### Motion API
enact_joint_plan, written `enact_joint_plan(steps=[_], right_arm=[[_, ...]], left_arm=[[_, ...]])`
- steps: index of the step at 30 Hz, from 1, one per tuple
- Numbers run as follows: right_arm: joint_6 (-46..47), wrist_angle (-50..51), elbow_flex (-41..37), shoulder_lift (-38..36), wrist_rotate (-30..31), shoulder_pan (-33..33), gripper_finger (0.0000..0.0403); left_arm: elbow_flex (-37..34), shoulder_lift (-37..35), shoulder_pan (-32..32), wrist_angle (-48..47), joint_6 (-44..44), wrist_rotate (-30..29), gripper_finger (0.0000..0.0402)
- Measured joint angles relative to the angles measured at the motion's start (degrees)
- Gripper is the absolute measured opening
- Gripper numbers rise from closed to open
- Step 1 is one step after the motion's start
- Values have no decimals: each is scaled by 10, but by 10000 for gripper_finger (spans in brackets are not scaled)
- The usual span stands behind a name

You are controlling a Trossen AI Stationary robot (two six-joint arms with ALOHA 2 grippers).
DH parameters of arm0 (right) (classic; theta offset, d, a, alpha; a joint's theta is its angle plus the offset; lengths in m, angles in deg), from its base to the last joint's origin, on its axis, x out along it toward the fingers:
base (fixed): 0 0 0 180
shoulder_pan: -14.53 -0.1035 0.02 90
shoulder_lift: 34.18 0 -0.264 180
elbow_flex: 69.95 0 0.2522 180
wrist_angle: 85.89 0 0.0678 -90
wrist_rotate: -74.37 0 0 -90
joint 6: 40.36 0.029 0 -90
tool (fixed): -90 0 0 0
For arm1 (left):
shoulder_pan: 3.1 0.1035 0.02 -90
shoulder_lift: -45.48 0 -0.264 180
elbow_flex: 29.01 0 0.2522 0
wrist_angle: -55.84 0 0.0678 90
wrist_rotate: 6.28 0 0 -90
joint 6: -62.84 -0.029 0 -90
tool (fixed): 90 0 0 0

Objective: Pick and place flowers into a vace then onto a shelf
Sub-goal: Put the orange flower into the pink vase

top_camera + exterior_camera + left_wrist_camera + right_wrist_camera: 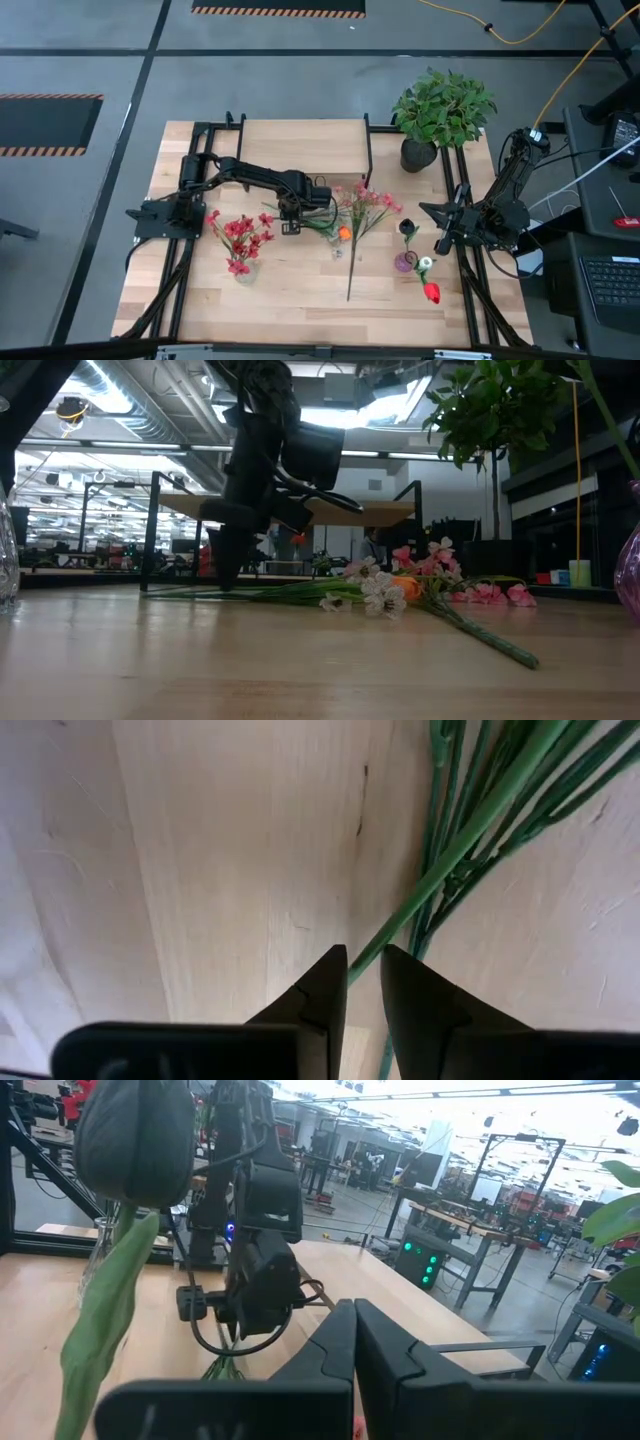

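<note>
The left gripper [362, 982] is nipping its jaws onto a thin green flower stem [455, 850] lying on the light wooden table [300, 280]; it should be centring the stem. The right gripper [443, 240], jaws together, is waiting beside.

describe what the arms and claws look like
Both arms are dark, jointed and boxy, with thin black cables looping alongside them. The left arm stretches from a black base plate to the left claw. The right arm carries the right claw. Each claw has two flat, dark, wedge-shaped fingers. No markings show.
</note>
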Motion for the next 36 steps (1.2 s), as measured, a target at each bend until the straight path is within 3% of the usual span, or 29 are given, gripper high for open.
enact_joint_plan(steps=[15,21,28,36], right_arm=[[0,0,0,0,0,0,5],[0,0,0,0,0,0,5],[0,0,0,0,0,0,5],[0,2,0,0,0,0,5]], left_arm=[[0,3,1,25,-9,9,48],[0,12,1,16,-18,8,8],[1,3,1,14,-9,6,2],[47,-9,-3,-32,-17,4,2]])
